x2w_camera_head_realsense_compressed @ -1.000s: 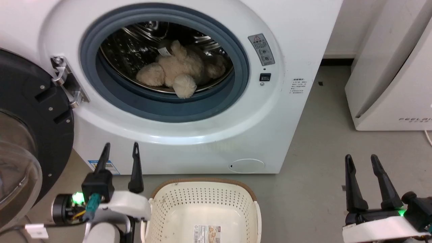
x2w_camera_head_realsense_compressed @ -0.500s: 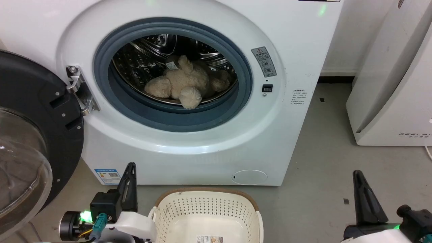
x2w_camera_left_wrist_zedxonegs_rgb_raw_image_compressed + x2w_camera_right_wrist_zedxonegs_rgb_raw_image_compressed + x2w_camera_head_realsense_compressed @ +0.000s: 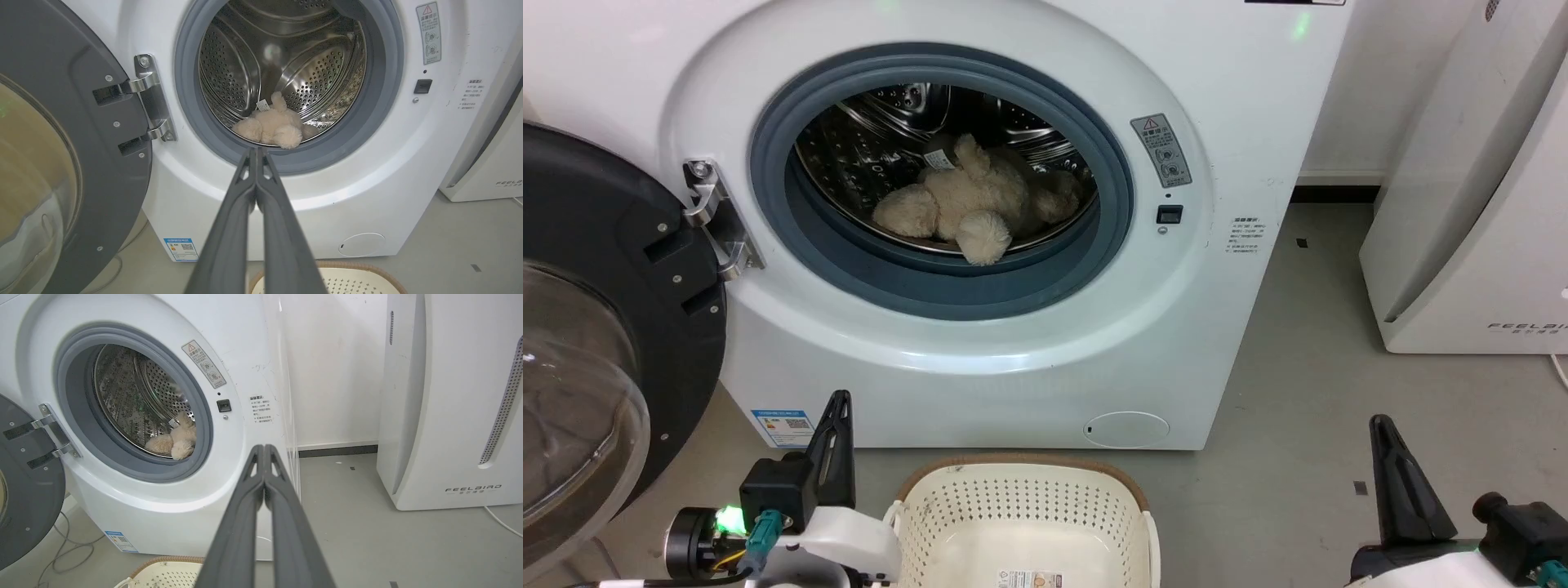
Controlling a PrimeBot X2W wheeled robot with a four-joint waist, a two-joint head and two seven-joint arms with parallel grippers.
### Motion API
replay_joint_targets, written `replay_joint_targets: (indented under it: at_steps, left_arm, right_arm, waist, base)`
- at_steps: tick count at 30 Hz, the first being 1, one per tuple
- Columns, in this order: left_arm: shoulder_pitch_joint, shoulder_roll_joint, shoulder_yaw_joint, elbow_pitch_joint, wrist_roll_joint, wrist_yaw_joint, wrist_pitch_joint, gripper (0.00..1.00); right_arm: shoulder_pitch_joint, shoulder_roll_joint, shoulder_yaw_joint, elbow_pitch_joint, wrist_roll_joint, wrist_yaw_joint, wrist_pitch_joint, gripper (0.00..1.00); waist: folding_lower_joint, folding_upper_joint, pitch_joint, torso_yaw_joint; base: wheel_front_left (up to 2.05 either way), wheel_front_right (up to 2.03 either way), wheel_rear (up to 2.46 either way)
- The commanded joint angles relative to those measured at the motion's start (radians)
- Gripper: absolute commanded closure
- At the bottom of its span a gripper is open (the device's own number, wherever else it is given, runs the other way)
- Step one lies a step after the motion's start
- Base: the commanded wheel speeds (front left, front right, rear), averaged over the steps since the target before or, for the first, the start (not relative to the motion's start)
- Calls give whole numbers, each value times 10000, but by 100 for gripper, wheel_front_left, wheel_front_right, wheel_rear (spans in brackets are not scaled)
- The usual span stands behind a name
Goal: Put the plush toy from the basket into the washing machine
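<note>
Left gripper [image 3: 838, 402] low, fingers [image 3: 243, 204] pressed together, pointing up; right gripper [image 3: 1379, 425] likewise.

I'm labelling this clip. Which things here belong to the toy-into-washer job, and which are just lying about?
Part of the job: plush toy, washing machine, basket.
Just lying about: white appliance to the right.

The left gripper [image 3: 838, 402] had long, matte dark-grey fingers [image 3: 229, 228] that tapered to points, each with a small opening near its tip. Behind the claw's base sat a black boxy block [image 3: 774, 490]. Beside the block glowed a green light [image 3: 729, 518], next to a teal plug [image 3: 760, 536] trailing yellow and dark wires, a black cylinder [image 3: 685, 545] and a glossy white shell [image 3: 854, 531]. The right gripper [image 3: 1379, 425] looked alike, dark and tapered, with a knobbed black housing [image 3: 1515, 527] beside its base and white casing [image 3: 1437, 574] beneath.
</note>
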Motion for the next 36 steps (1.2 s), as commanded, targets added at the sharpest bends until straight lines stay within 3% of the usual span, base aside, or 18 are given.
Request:
replay_joint_targets:
  at_steps: [1, 36]
  left_arm:
    - [106, -24, 34, -108, 57, -36, 47, 100]
    - [338, -100, 145, -776, 189, -129, 784, 100]
  right_arm:
    - [-93, 0, 16, -40, -114, 1, 62, 100]
    - [-297, -1, 95, -144, -847, 3, 802, 100]
  waist:
    - [0, 0, -1, -3]
    - [0, 0, -49, -61]
  base:
    - [0, 0, 0]
    - [0, 0, 0]
